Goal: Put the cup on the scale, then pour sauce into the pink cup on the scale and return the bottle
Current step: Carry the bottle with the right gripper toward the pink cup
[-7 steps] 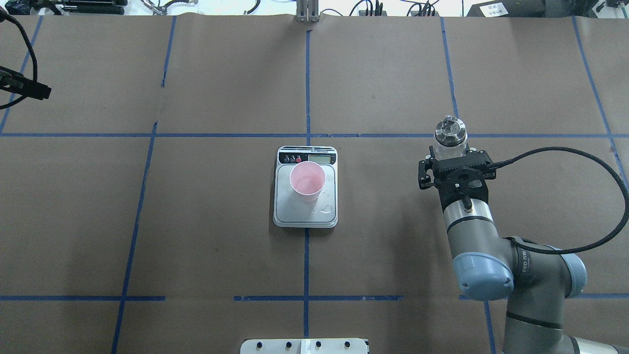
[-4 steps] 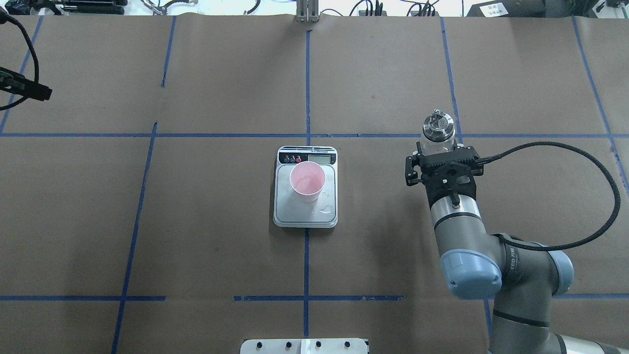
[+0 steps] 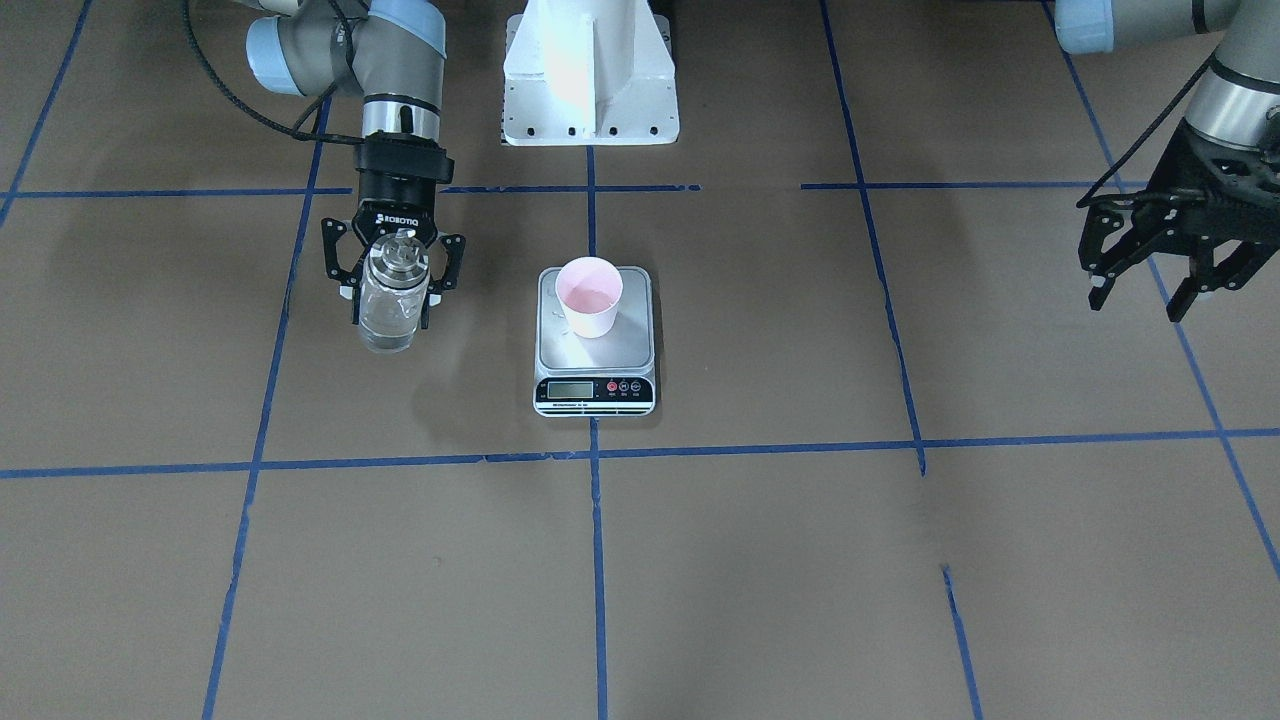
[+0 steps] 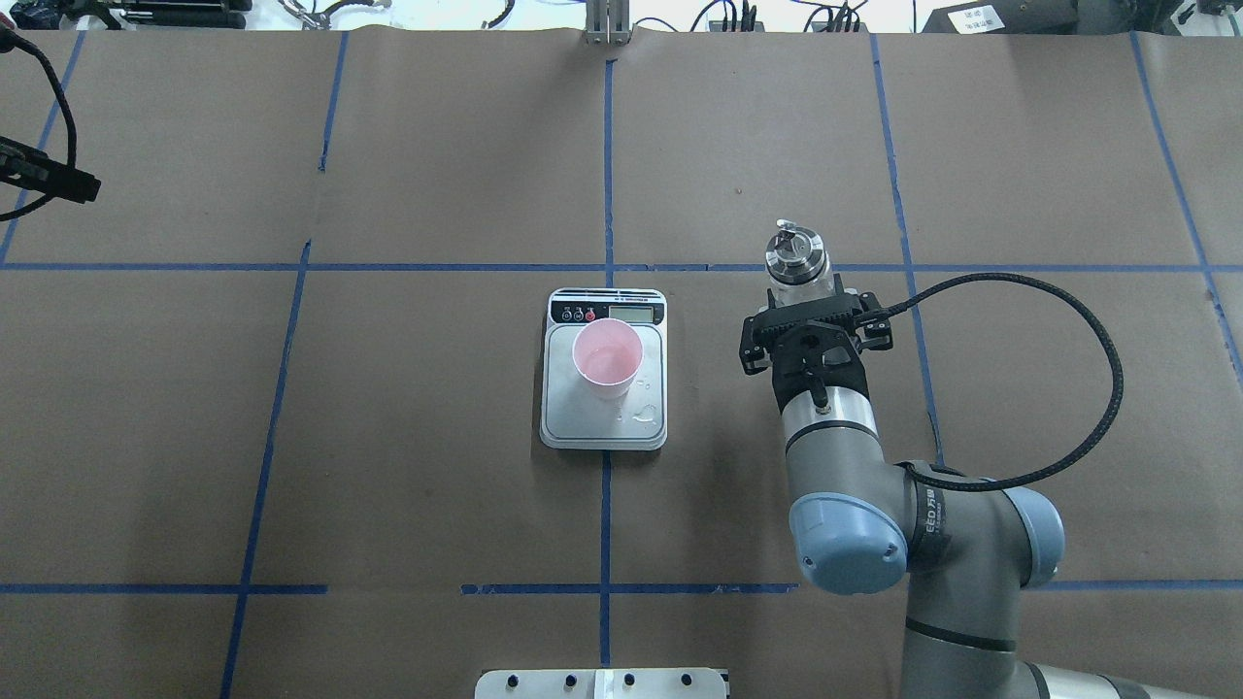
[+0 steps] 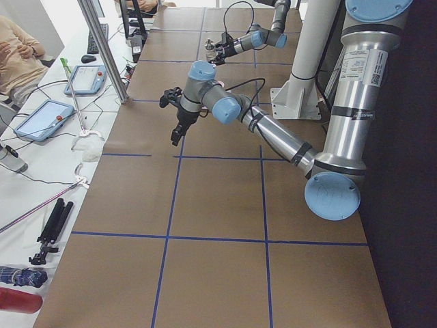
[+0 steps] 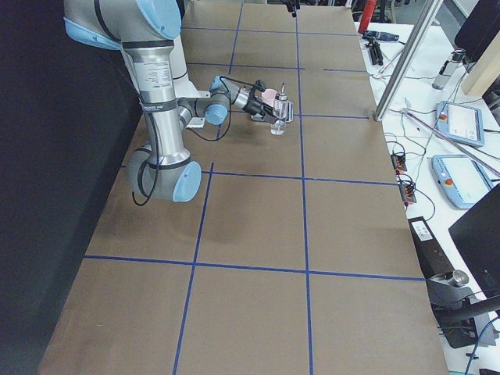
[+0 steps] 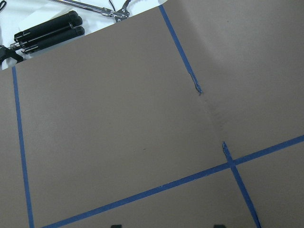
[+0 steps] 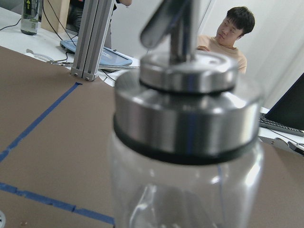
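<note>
The pink cup (image 4: 607,357) stands upright on the scale (image 4: 604,419), also in the front view, cup (image 3: 589,295) on scale (image 3: 596,352). A few clear drops lie on the platform beside the cup. My right gripper (image 4: 802,289) is shut on the clear glass bottle (image 4: 795,254), which it holds upright to the scale's right, apart from it. In the front view the gripper (image 3: 392,300) clasps the bottle (image 3: 385,325) around its body. The silver cap and spout (image 8: 185,102) fill the right wrist view. My left gripper (image 3: 1137,305) is open and empty, far off at the table's left side.
The white robot base (image 3: 590,70) stands at the near table edge behind the scale. An aluminium post (image 4: 607,24) rises at the far edge. Black tools (image 7: 47,31), tablets and a seated person (image 8: 232,33) are beyond the table.
My right arm has carried the bottle leftwards toward the scale, still upright. The cup, scale and left arm have not moved.
</note>
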